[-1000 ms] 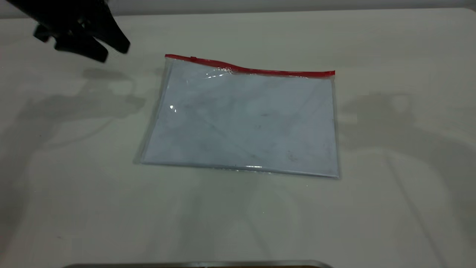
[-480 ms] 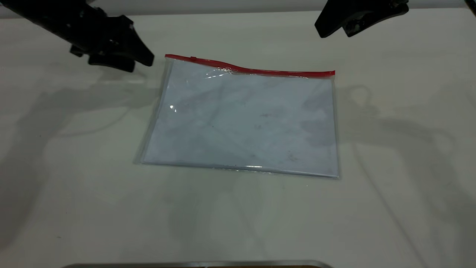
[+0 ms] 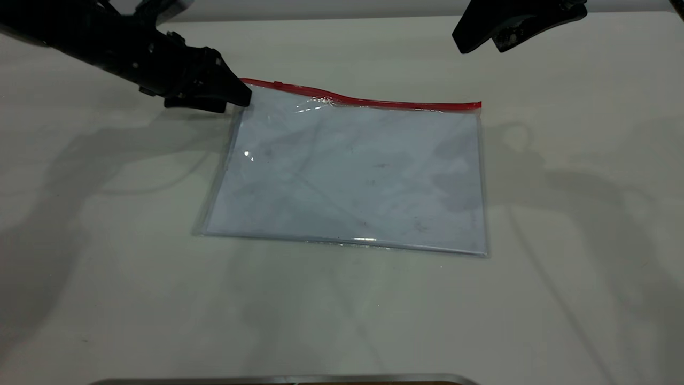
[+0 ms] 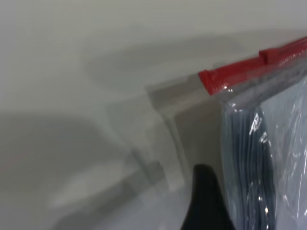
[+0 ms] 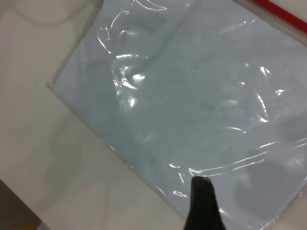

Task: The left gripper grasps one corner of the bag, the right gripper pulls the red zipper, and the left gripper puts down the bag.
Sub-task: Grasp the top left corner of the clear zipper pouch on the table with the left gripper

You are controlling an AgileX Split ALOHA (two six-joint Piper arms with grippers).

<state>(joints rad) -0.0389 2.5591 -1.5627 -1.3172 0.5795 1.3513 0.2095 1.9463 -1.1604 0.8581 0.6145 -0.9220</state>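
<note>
Exterior: large flat clear plastic bag [image 3: 350, 171] with white sheet inside lies mid-table, thin red zipper [image 3: 363, 99] along far edge. Black wedge-jawed left gripper [image 3: 235, 101] at bag's far-left corner [image 3: 247, 88], jaws wide open. Right gripper [image 3: 483, 43] raised over far-right table edge, spread unclear.

Left wrist: red zipper end [image 4: 211, 82], one black fingertip [image 4: 206, 201] beside bag edge.

Right wrist: bag [image 5: 192, 96] below, one fingertip [image 5: 204, 206] visible.

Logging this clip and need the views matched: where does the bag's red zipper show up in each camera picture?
Exterior view: the red zipper runs along the bag's far long edge, its left end at the left gripper.
Left wrist view: its end enters from the right edge, upper part.
Right wrist view: a short stretch in the top right corner.
Shared landmark: the red strip against the clear plastic.
</note>
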